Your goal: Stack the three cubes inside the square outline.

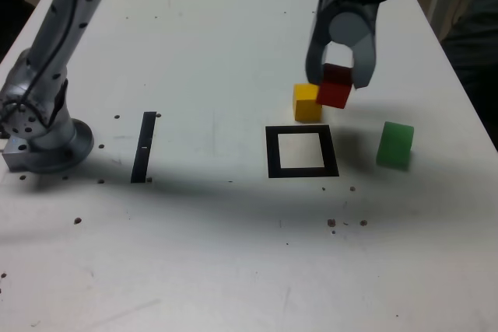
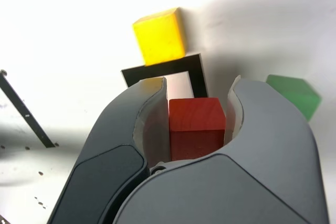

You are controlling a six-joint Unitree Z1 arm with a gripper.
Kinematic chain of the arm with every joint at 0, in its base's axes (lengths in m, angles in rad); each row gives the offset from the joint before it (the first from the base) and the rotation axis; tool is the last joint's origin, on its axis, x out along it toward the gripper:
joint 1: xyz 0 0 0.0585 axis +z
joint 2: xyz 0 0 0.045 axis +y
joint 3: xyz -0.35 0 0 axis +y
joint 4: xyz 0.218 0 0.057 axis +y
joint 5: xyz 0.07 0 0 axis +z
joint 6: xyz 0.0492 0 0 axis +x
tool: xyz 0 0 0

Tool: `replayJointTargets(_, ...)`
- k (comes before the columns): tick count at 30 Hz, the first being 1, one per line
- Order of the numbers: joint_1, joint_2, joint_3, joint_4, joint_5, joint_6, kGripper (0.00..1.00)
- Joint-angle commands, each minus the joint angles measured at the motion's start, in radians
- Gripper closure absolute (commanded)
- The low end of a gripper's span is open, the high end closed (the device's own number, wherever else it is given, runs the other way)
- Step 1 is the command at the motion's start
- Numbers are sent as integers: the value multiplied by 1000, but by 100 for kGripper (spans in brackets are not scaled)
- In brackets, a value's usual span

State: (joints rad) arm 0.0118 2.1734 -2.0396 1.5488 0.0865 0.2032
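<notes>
Currently, reading from the exterior view's left: a thin black strip [image 1: 144,147] is noted on the white table [image 1: 218,52], then the flat black square outline with a pale centre [image 1: 302,152], found empty, so no cube is placed yet. Beyond the outline's far edge the small yellow solid cube [image 1: 306,103] is seen on the table, with the small red solid cube [image 1: 335,85] pinched in the grey gripper [image 1: 338,78] and held clear of the table beside it. Rightmost, the small green solid cube [image 1: 394,145] is left standing near the outline; all three placements are judged outstanding.

red cube [image 1: 335,87] lifted, tilted | yellow cube [image 1: 306,103] behind square outline [image 1: 302,152] | green cube [image 1: 394,144] beside
</notes>
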Motion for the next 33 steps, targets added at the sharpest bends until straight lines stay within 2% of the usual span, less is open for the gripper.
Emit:
replayJointTargets(1,-6,-39,60,-28,-8,-20,77)
replayJointTargets(11,-28,-137,288,-182,-31,-108,77)
replayJointTargets(21,-30,-145,404,-292,-53,-131,77)
replayJointTargets(33,-30,-143,494,-385,-79,-134,77)
